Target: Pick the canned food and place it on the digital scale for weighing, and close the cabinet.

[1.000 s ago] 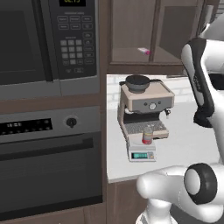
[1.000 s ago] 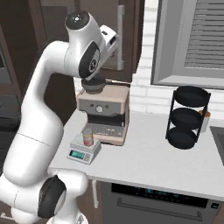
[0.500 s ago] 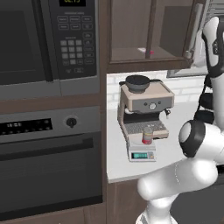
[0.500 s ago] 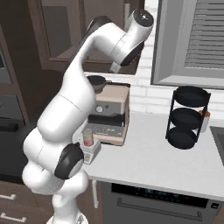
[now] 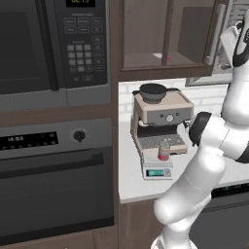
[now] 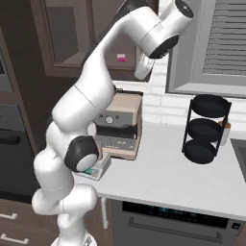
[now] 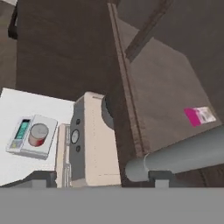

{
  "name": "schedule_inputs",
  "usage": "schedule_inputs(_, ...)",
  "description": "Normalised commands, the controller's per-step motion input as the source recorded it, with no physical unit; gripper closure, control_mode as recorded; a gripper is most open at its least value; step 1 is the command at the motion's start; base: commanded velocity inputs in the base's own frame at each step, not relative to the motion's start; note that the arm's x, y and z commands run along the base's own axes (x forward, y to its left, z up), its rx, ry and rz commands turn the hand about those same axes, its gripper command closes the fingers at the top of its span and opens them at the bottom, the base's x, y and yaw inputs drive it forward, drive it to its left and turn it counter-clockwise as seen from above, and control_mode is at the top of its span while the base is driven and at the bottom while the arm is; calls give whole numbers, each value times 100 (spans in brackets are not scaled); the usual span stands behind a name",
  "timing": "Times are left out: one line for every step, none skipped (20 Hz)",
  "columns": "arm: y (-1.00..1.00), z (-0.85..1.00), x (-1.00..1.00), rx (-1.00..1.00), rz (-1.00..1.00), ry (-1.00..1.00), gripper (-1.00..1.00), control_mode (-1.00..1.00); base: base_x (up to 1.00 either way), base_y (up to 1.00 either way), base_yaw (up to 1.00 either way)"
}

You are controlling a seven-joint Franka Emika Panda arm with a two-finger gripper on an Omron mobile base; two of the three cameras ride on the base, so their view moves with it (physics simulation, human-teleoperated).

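Canned food (image 5: pixel 164 150) sits upright on the digital scale (image 5: pixel 157 170), on the desk (image 6: pixel 158 175) in front of the coffee machine (image 5: pixel 160 116). That half looks done.

Cabinet (image 5: pixel 168 36) door is ajar, and the silver handle (image 7: pixel 183 153) lies right at the hand camera. Tool state: open, since the tips are spread wide apart at the bottom of the hand view.

Risks from here:
- The tool slides along or off the round handle mid-push, leaving the door short of shut.
- The elbow sweeps low near the coffee machine. A clip there could jolt the scale and tip the can.
- A pink item (image 6: pixel 121 57) on the shelf could block the door if it's near the edge.
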Motion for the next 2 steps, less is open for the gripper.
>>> schedule_inputs(25, -100, 5, -32, -17, -71, -100, -100, 0, 0, 0)
schedule_inputs(29, -99, 0, -39, -26, -81, -100, -100, 0, 0, 0)
